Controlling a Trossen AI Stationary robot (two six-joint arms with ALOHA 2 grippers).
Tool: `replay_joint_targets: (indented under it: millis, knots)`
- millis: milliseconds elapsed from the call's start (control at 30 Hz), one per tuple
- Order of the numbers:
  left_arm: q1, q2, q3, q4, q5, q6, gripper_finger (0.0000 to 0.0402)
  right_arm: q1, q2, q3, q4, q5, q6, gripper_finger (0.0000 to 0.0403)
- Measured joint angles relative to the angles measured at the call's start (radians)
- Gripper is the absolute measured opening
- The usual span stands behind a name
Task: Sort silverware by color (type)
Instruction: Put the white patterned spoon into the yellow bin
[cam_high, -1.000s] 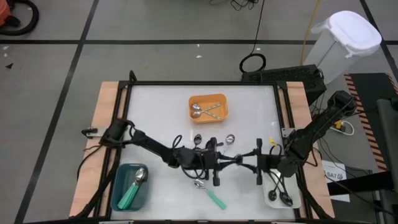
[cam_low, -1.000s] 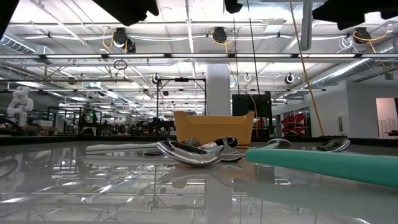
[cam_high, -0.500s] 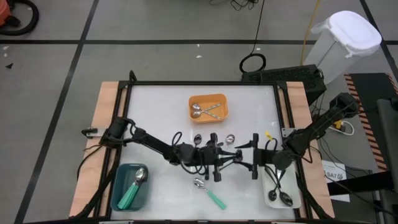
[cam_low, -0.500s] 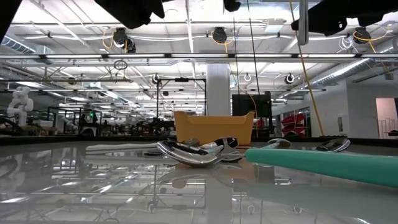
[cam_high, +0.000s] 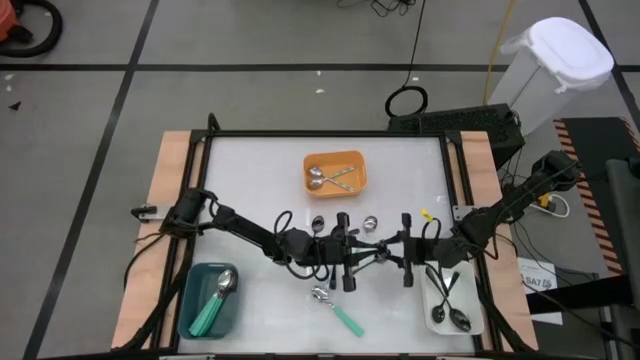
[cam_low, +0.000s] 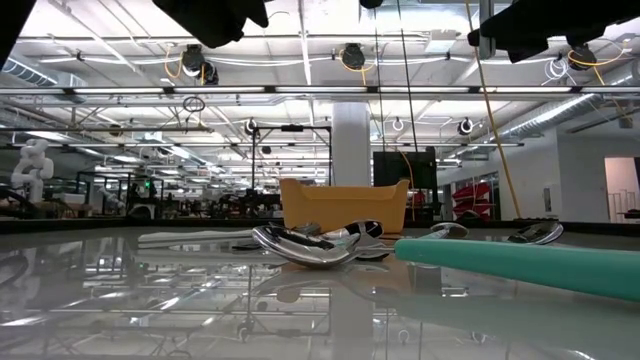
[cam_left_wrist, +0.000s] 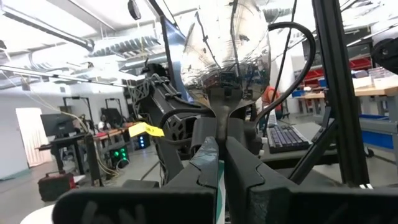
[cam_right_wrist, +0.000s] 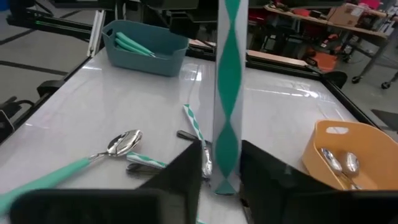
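Note:
My left gripper (cam_high: 372, 252) (cam_left_wrist: 219, 134) is over the middle of the table, shut on a spoon with a white handle patterned in teal diamonds. The spoon stands upright with its silver bowl (cam_left_wrist: 227, 50) on top. My right gripper (cam_high: 392, 250) (cam_right_wrist: 222, 155) faces it from the right. Its fingers stand either side of the spoon's patterned handle (cam_right_wrist: 227, 93), with a gap showing on one side. A plain teal-handled spoon (cam_high: 338, 310) lies flat on the table nearer the front. A black spoon (cam_high: 318, 224) and a silver one (cam_high: 370, 223) lie just beyond the grippers. My left gripper pinches the spoon's thin silver neck (cam_left_wrist: 219, 111), just under the bowl, between its two fingers. The fingers lie across the spoon. It is lifted clear of the table, bowl up, with the handle hanging below the fingers. My right gripper has the handle's free end (cam_right_wrist: 227, 182) between its fingers; whether a finger touches it I cannot tell.
A teal tray (cam_high: 190, 300) at the front left holds teal-handled spoons. An orange tray (cam_high: 336, 157) at the far middle holds silver spoons. A white tray (cam_high: 478, 325) at the front right holds black spoons. Bare tabletop lies on the far left.
My right gripper has moved a little toward the table's left and far edges, closer to my left gripper and the spoon it holds. The spoon has stayed up off the table.

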Motion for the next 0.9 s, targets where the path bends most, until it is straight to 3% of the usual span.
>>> replay_joint_targets:
  millis: [100, 233, 367, 567, 733, 900]
  knots:
    - [0.0, 0.0, 0.0, 0.0, -0.001, 0.002, 0.0003, 0.0, 0.0, 0.0, 0.0, -0.003, -0.02, 0.0049]
    - [-0.001, 0.0, 0.001, -0.015, -0.01, 0.039, 0.0016, 0.0, 0.0, 0.0, -0.003, -0.001, -0.029, 0.0045]
    - [-0.005, -0.016, 0.004, -0.091, -0.123, -0.013, 0.0038, -0.004, 0.0, -0.001, -0.013, 0.028, -0.024, 0.0045]
    - [-0.001, -0.139, 0.002, -0.502, -0.219, -0.139, 0.0059, -0.037, -0.017, 0.035, -0.057, 0.057, -0.045, 0.0045]
    - [0.0, -0.311, 0.018, -0.98, -0.23, -0.297, 0.0061, -0.09, -0.036, 0.081, -0.119, 0.053, -0.062, 0.0045]
    - [-0.021, -0.422, 0.019, -1.28, -0.23, -0.358, 0.0062, -0.21, -0.037, 0.116, -0.141, 0.02, -0.065, 0.0045]
